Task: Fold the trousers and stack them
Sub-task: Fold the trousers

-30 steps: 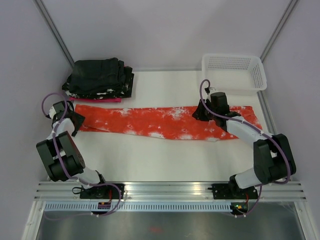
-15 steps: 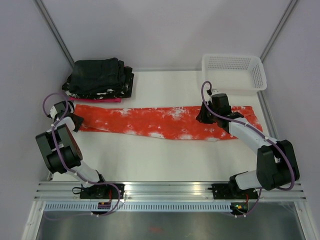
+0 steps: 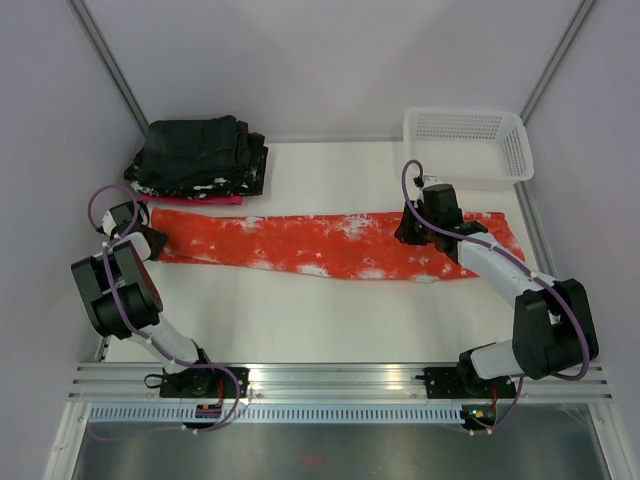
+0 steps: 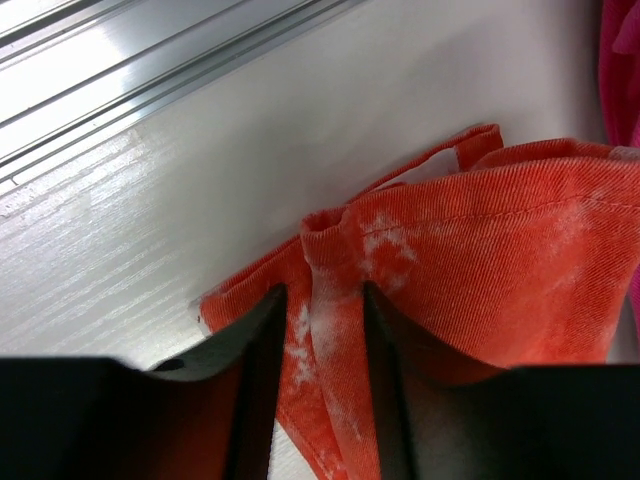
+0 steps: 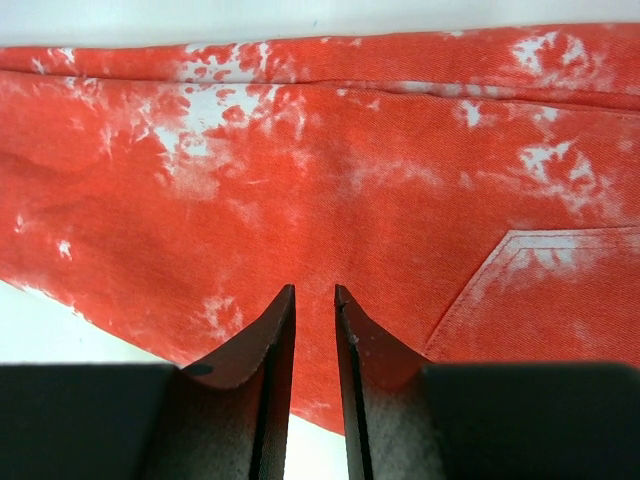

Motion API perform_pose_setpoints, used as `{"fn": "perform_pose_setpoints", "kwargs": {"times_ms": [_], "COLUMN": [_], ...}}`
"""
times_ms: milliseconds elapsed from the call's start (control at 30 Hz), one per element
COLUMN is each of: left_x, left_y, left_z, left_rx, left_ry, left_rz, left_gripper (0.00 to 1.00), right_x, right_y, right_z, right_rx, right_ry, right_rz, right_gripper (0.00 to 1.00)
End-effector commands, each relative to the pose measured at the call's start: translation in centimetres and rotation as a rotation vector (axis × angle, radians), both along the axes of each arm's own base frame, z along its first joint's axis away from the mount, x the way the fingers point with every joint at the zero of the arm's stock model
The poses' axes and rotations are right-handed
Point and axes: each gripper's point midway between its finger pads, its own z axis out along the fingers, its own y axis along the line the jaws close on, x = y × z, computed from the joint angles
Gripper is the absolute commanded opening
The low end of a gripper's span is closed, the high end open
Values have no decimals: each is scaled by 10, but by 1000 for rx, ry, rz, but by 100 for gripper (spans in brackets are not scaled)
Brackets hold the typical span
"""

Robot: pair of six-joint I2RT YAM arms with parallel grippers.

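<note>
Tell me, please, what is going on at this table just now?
Two robot arms are working on the orange-red trousers, which lie stretched flat across the table. The left pincer is closing on a ridge of fabric at the hem end. The right pincer hovers over the seat end, jaws nearly together; it grips nothing. No crosswise fold yet.
</note>
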Motion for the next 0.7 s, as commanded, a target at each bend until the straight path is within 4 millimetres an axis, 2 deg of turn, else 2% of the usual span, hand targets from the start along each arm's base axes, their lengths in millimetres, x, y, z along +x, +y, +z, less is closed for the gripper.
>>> {"fn": "perform_pose_setpoints", "kwargs": {"times_ms": [0,67,100,200,267,333,367,433,467,600,667], "left_x": [19,19,20,16,14,3,2,-8,-12,-21,-30], "left_y": [11,10,10,12,17,18,21,22,21,17,17], "left_z": [15,16,17,25,40,44,56,63,72,77,72], "left_rx": [38,34,33,50,81,87,106,123,145,170,171], "left_ry": [-62,-64,-66,-66,-66,-7,-11,20,12,22,63], "left_rz": [-8,-13,-13,0,13,25,27,36,29,-4,1], "left_gripper": [34,18,2,2,2,2,2,2,2,2,2], "right_x": [9,10,10,10,10,11,10,11,11,8,6], "right_y": [-1,-1,-1,-1,-1,-1,-2,-1,-1,0,-1], "right_z": [9,8,8,8,9,9,8,8,6,1,-1], "right_rx": [-24,-23,-23,-23,-26,-28,-30,-30,-28,-30,-31], "right_ry": [-32,-32,-32,-31,-35,-36,-35,-37,-33,-23,-17], "right_rz": [-5,-6,-6,-6,-4,-2,-1,4,4,11,11], "right_gripper": [28,29,29,29,29,29,29,29,29,28,28]}}
